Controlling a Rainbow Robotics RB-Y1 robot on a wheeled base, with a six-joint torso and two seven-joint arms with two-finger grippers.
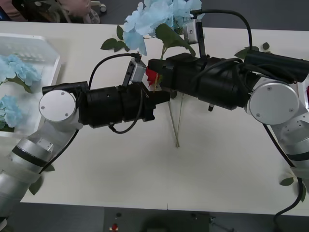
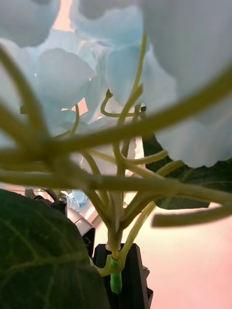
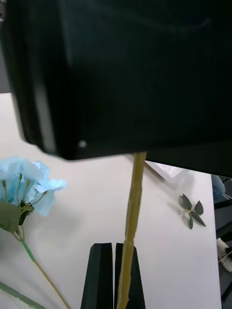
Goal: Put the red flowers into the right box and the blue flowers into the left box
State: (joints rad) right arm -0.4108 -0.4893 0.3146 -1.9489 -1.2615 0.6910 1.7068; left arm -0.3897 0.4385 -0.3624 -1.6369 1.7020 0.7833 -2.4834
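The right gripper has its fingers clamped on the blue flower's stem, bloom above them, while the left gripper nips a yellowish stem running straight out from its near-closed fingers.

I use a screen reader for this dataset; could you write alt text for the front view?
Two black robot arms meet over a white table, the right hand and left hand beside a red flower under a blue flower. Two more blue flowers lie in the white left box.
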